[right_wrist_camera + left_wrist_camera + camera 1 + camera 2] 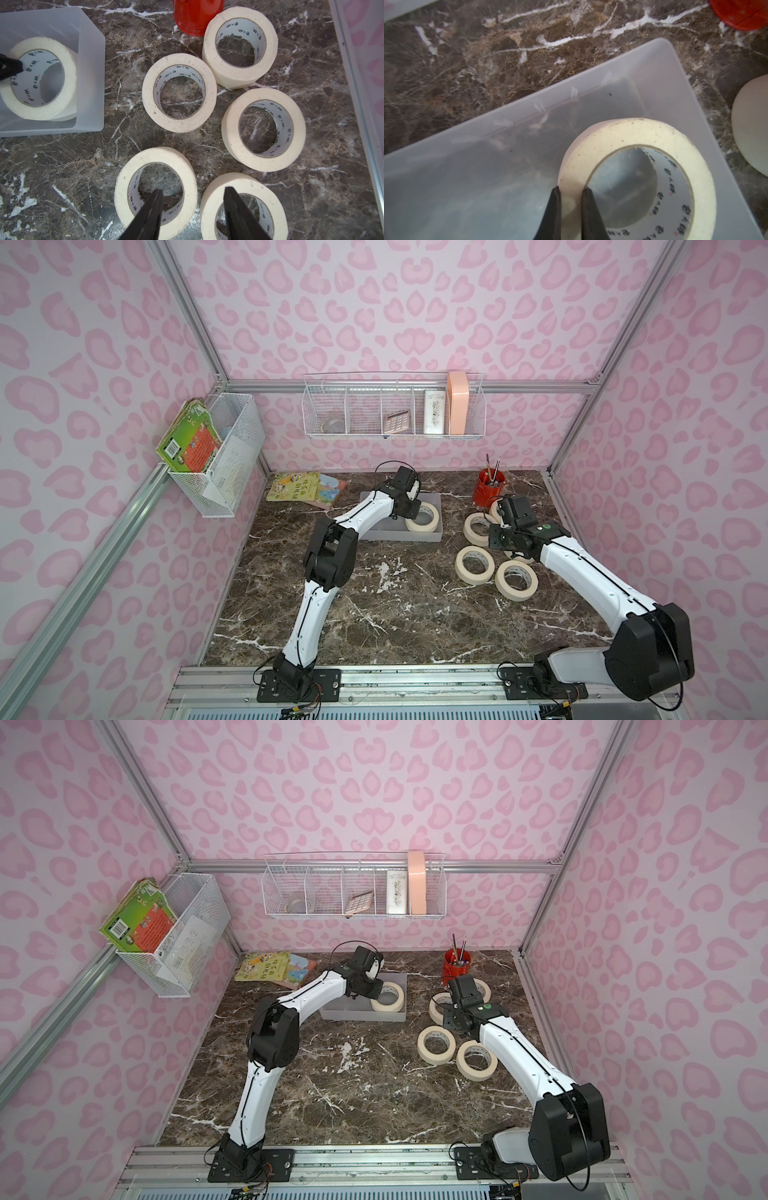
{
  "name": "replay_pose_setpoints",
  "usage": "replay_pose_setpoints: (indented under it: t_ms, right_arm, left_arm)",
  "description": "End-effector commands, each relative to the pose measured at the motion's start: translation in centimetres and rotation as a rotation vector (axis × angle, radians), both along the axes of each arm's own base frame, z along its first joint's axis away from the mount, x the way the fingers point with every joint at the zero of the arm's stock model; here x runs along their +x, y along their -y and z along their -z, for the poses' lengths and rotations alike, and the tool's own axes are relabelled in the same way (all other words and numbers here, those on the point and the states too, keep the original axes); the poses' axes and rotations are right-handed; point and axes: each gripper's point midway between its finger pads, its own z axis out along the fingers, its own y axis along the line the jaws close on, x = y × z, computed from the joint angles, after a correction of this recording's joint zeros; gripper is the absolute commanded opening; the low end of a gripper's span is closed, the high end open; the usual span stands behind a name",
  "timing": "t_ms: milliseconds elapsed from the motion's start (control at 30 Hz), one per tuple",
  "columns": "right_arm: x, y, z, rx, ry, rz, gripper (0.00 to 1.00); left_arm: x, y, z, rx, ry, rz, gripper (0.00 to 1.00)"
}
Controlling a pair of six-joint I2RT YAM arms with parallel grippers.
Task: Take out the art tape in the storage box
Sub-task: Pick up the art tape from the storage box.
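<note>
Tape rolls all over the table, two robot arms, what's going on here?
The robot is emptying the storage box of art tape. The left tool is shut on the wall of the last roll, which is not yet out of the box. Five rolls already lie flat on the marble table beside it. The right tool hangs open above them, holding nothing.

The left arm (365, 510) hides part of the storage box (407, 536).
</note>
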Motion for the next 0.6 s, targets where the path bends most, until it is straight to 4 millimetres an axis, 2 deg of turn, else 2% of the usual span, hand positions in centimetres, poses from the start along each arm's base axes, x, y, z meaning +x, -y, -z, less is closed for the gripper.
replay_pose_setpoints:
  t_ms: [0,100,167,233,300,400,567]
  right_arm:
    - [0.3,0.6,-0.6,-0.018,0.032,0.03,0.5]
    - [0.4,0.9,-0.9,-0.023,0.047,0.039,0.5]
    - [0.6,1.2,-1.0,-0.019,0.056,0.047,0.5]
    - [0.9,1.7,-1.0,-0.022,0.061,0.054,0.5]
    - [1.1,2.3,-1.0,-0.023,0.063,0.065,0.5]
    - [1.4,3.3,-1.2,-0.027,0.072,0.081,0.5]
    - [1.6,4.5,-1.0,-0.028,0.081,0.099,0.5]
  left_arm:
    - [1.1,-0.1,-5.9,-0.016,0.137,0.007,0.0]
    - [0.8,-0.8,-10.5,-0.021,0.216,0.007,0.0]
    - [-0.2,-1.4,-13.6,-0.029,0.259,0.008,0.0]
    - [-1.6,-2.1,-15.9,-0.034,0.287,0.012,0.0]
    - [-3.8,-2.8,-17.1,-0.029,0.29,0.02,0.0]
    - [-8.1,-3.6,-16.8,-0.014,0.261,0.038,0.0]
    - [-16.0,-3.1,-12.1,0.032,0.128,0.097,0.0]
